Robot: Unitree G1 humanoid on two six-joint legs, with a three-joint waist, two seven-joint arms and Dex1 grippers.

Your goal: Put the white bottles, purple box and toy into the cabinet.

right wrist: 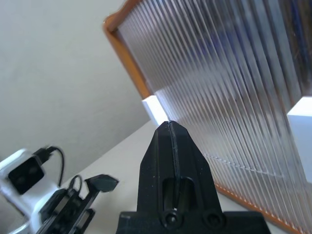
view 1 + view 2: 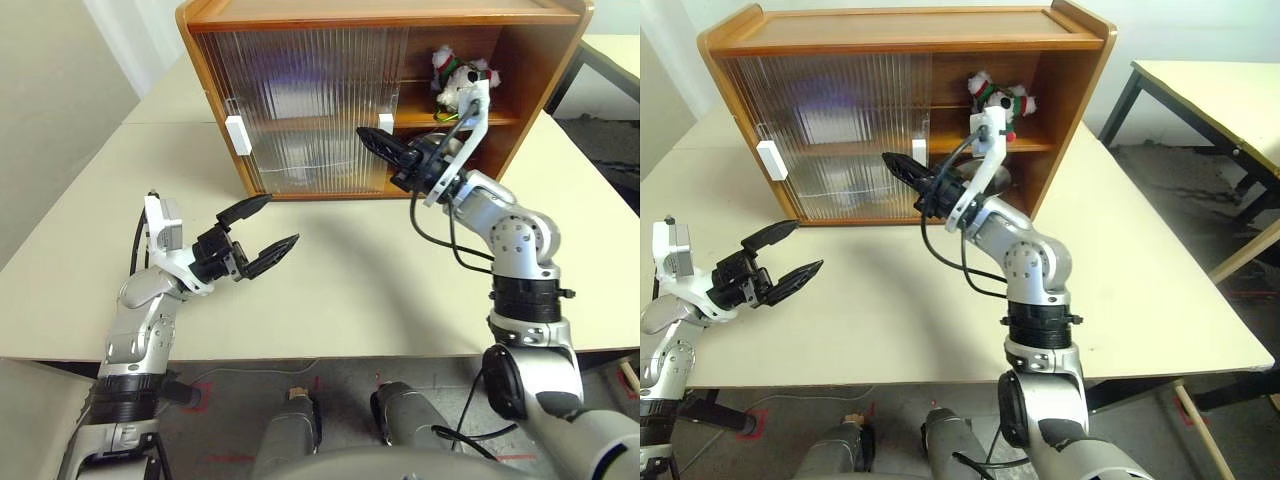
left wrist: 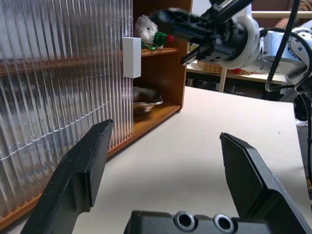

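While two doors [image 2: 300, 105] stand, one toy [image 2: 457, 78] shows.

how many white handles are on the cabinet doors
2. One white handle sits at the left edge of the ribbed doors, the other handle at their right edge, beside the open part of the cabinet.

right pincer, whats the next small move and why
Probably nudge the shut right pincer against the white handle and slide that door right. The toy already sits on the shelf of the cabinet, whose right side stands open, and the table holds nothing more to load.
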